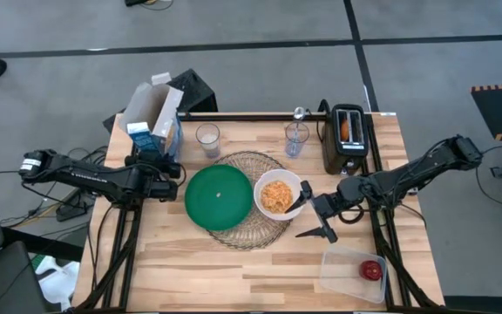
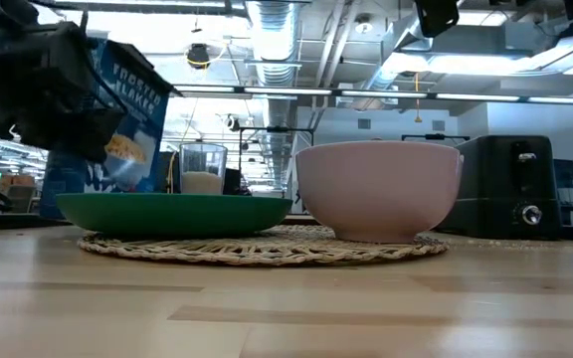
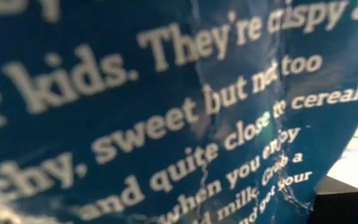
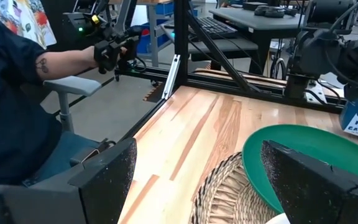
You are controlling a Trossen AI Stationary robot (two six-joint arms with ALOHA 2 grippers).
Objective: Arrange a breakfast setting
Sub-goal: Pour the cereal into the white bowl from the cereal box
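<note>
Left gripper: mine, jaws opening, at the blue-white carton, which stands at the table's far left corner with its top flaps open; my wrist camera shows only its printed panel.

Right gripper: mine, jaws spread and holding nothing, poised just beside the white bowl on its right side.

White bowl: holds orange-brown cereal, on the woven wire mat. Green plate: bare, touching the bowl's left side, partly off the mat.

Clear glasses: one just beyond the plate, a second farther right with a spoon.

Step in hand, as I judge it: carton handling. Best kept upright, grip low and firm, since the flaps are open and a tilt could spill flakes.

Edges: carton stands close to the table's back-left edge; the nearer glass is near on its right. Open room: bare wood in front of the mat.

Red apple: in the clear plastic tub, front right. Black toaster: back right.
</note>
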